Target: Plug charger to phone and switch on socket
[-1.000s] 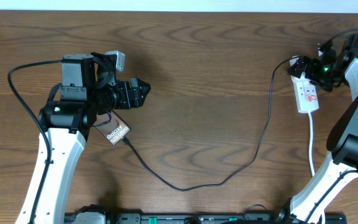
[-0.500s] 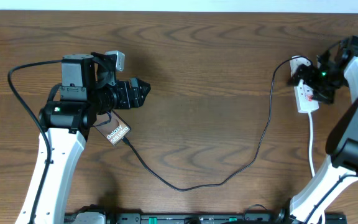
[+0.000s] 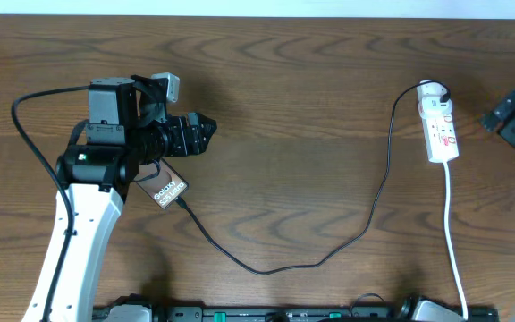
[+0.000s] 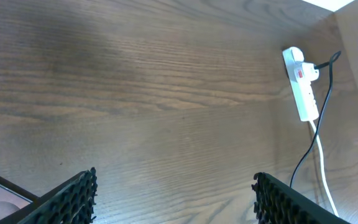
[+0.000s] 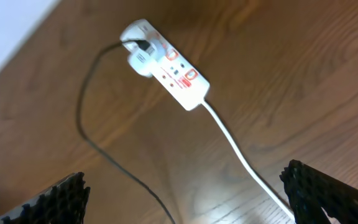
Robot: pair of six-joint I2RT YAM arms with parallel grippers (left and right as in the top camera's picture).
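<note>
The phone (image 3: 168,190) lies on the table (image 3: 284,89) partly under the left arm. The charger (image 3: 266,269) runs from its lower end in a long loop across the wood and up to the socket (image 3: 441,128) near the far right edge. Seen from overhead, the connector tip meets the phone's bottom edge and looks seated, though the joint is too small to be sure. At the other end, a white plug (image 5: 139,45) sits in the socket's top outlet, and the white cord (image 5: 238,152) trails away toward the near edge. The left end effector (image 4: 174,179) is spread wide with only bare wood between its fingers, holding nothing. It hovers just beside the phone and points toward the socket, which is well apart from it. The right end effector (image 5: 185,177) is also spread wide and empty. It hangs to the right of the socket without touching it, and the red markings show plainly in its wrist view. The plugging step therefore appears done. The pictures do not show whether the switch is on, so that step can't be confirmed. If it is not yet pressed, the right arm is the nearer one to do it.
</note>
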